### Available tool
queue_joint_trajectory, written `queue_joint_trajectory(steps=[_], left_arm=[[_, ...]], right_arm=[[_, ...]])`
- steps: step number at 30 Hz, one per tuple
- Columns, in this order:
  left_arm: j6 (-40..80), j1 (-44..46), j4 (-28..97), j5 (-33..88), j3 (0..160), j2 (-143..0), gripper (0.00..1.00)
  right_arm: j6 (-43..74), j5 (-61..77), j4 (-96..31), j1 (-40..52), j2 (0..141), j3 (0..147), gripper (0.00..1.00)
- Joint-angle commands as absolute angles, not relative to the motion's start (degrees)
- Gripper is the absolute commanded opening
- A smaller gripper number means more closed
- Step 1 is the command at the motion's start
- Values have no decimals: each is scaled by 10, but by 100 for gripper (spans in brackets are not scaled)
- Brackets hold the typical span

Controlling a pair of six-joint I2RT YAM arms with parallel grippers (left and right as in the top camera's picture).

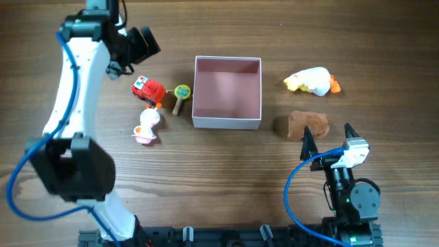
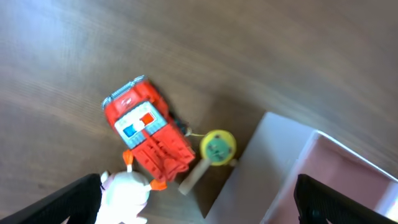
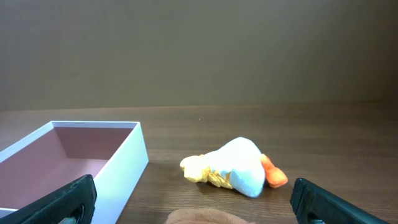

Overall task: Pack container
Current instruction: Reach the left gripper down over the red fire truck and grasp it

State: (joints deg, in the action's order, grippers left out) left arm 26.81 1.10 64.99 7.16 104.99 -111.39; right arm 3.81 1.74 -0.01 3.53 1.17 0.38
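- A brown wood-grain table (image 1: 226,178) carries everything, and the right wrist view shows a plain dark wall behind it.
- The container (image 1: 226,122), a square shallow open-topped box with thin white outer walls and a dusty pink inside, sits mid-table between the 2 arms, its whole pink floor showing.
- The left gripper (image 2: 199,186) hangs above the table with its jaws spread wide, gripping nothing.
- Ahead of those jaws and between them lies a red plastic toy truck (image 2: 146,130) with a blue-and-red sticker.
- A round yellow-green disc on a short wooden stick (image 2: 217,147) lies just beside the truck, toward the right jaw.
- A white and pink toy duck (image 2: 124,196) lies close by the left jaw; a corner of the container lies before the right jaw.
- The right gripper (image 1: 327,134) hangs well above the table, its jaws also spread wide and gripping nothing.
- A brown rounded soft lump (image 1: 307,125) lies ahead of its tips and below them; they do not touch.
- Farther ahead lies a white and yellow plush toy with an orange end (image 3: 233,168), and the container stands off to the left jaw's side.
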Motion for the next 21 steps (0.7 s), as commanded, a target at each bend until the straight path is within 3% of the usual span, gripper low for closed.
queue_joint_trajectory(steps=[1,13,21], left_arm=[[344,17,669,48,1060,-1155,100],[430,25,698,44,1050,-1231,100],[455,28,621,40,964,-1232,100]], right_arm=[[47,27,1,33,8,3,100],[46,27,2,33,8,3,100],[46,27,2,33,8,3,100]])
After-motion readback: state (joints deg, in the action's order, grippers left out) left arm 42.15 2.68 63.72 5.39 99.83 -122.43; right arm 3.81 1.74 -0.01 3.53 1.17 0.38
